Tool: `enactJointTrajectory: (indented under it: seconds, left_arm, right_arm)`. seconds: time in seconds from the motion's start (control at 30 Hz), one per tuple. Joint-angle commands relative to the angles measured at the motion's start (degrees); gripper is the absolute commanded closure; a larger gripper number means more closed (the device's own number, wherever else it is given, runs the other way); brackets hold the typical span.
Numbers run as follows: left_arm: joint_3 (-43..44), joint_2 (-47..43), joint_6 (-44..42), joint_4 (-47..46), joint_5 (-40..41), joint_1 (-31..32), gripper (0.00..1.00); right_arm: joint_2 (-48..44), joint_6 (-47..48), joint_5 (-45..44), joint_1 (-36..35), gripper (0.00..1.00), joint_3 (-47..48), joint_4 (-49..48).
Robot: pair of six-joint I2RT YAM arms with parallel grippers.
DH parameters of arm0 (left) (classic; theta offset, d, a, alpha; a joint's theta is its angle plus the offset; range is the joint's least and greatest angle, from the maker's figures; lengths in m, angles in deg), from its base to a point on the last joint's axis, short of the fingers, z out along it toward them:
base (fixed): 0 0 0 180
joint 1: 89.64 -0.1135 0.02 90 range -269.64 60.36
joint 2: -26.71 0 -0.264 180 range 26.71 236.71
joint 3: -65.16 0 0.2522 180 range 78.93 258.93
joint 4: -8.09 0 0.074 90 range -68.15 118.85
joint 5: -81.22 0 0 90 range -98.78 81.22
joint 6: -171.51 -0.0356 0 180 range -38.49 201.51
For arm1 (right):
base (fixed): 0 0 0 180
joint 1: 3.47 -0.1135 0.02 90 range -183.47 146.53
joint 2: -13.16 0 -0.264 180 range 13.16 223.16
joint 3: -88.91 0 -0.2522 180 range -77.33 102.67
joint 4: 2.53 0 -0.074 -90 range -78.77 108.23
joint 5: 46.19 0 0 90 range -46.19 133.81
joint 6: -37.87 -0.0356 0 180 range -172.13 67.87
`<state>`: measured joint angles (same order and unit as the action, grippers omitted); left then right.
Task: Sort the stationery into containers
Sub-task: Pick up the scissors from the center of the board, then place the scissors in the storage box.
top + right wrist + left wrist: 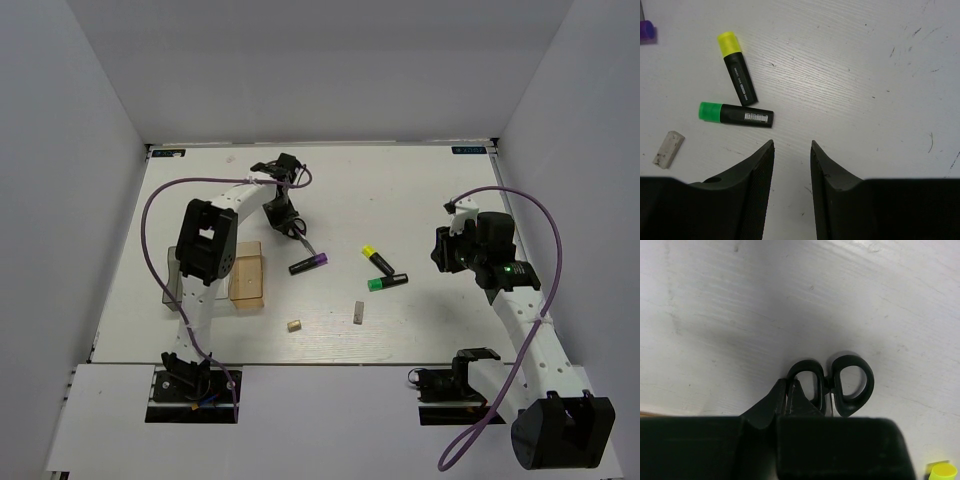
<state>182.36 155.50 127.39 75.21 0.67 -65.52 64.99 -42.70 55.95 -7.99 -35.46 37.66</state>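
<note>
Three white walls point(320, 70) enclose the scuffed white surface point(420, 200); left jaws clamp half-hidden scissors point(852, 360), right jaws stand apart.

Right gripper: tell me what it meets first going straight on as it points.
Probably bare table; nothing lies ahead of the right gripper. The green marker and yellow marker sit left of that line, though depth is unclear.
</note>
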Motion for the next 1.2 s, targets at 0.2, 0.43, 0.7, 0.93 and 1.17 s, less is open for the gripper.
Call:
enactJointTrajectory:
  seconds: [0.2, 0.43, 0.7, 0.93, 1.17]
  left_arm:
    - [5.81, -6.53, -1.50, -6.77, -3.04, -0.39, 1.00]
    - [1.42, -15.47, -2.03, -12.67, -3.22, -0.92, 1.00]
    - [-1.04, -28.67, -14.76, -2.75, 1.17, -5.48, 1.00]
    - [-14.13, -46.32, -32.78, 2.90, 13.03, -12.51, 1.00]
    - [-28.00, -56.10, -41.82, -1.49, 12.43, -20.24, 1.00]
  right_arm:
    - [-0.42, 0.15, 0.69, 0.30, 0.61, 0.23, -2.53]
    - [-0.33, 0.32, 0.69, 0.47, 0.61, -0.12, -2.79]
    - [-0.42, 0.59, 1.65, 0.38, 0.61, -0.12, -2.70]
    - [-0.94, 0.85, 3.50, 0.03, 0.61, -0.12, -2.27]
    - [-2.44, 0.33, 5.08, 0.21, 0.61, -0.12, -2.00]
